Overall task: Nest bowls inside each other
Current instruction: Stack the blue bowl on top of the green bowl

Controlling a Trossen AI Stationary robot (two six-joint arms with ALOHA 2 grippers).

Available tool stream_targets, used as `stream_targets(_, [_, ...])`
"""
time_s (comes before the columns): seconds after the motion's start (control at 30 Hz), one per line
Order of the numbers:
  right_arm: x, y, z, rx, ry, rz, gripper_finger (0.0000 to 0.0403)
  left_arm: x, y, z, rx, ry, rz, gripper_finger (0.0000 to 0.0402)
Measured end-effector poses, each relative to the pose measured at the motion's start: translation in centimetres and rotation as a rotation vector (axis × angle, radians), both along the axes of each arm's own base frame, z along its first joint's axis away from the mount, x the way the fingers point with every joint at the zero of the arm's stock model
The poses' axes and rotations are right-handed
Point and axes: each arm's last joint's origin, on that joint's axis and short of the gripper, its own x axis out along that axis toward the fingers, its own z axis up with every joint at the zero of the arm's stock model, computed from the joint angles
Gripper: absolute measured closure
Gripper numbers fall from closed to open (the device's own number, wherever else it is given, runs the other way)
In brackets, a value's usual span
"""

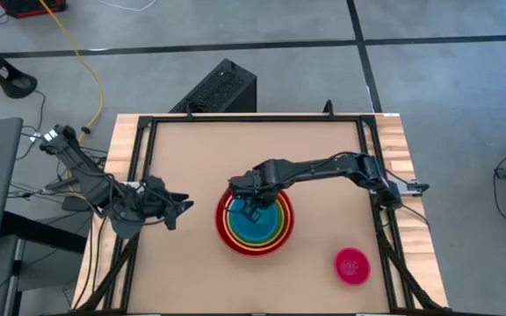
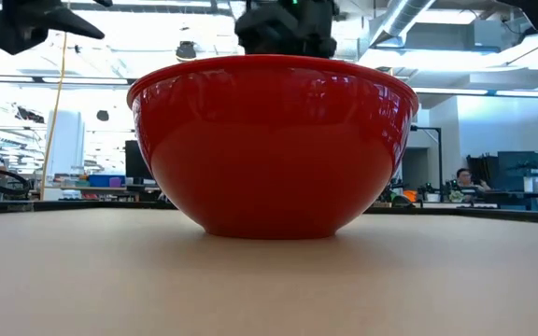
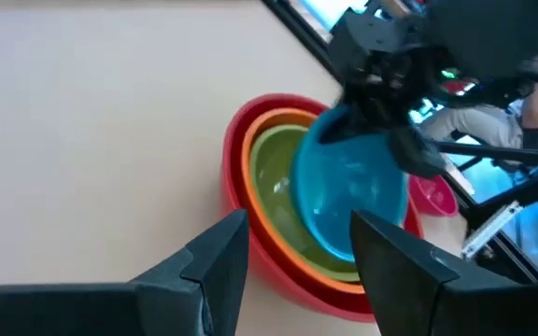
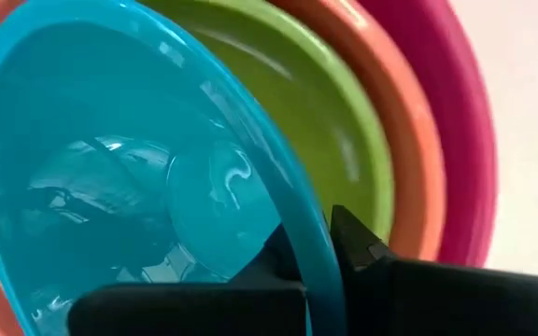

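A red bowl stands on the table's middle with an orange bowl and an olive green bowl nested in it. Over them hangs the light blue bowl, tilted, with my right gripper shut on its rim. The small pink bowl sits alone on its base at the near right. My left gripper is open with nothing between its fingers, to the left of the stack. My right gripper pinches the blue bowl's rim, one finger inside the bowl and one outside. The fingers come from above, pointing down. The bowl hangs tilted over the green bowl; whether its lower side rests in the green bowl, I cannot tell.
Black frame rails run along the table's far, left and right sides. In the low view the red bowl fills the middle. Bare tabletop lies left of the stack and at the near edge.
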Motion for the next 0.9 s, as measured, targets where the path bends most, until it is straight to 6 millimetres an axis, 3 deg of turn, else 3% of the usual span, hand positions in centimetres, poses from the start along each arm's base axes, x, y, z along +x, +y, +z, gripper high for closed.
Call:
stream_targets(0.53, [0.4, -0.7, -4.0, 0.072, -0.007, 0.008, 0.0388, 0.0, -0.2, -0.4, -0.028, -0.012, 0.003, 0.0226])
stream_targets(0.9, [0.5, -0.6, -4.1, 0.030, -0.023, -0.034, 0.0327, 0.0, -0.2, -0.4, -0.034, -0.014, 0.006, 0.0226])
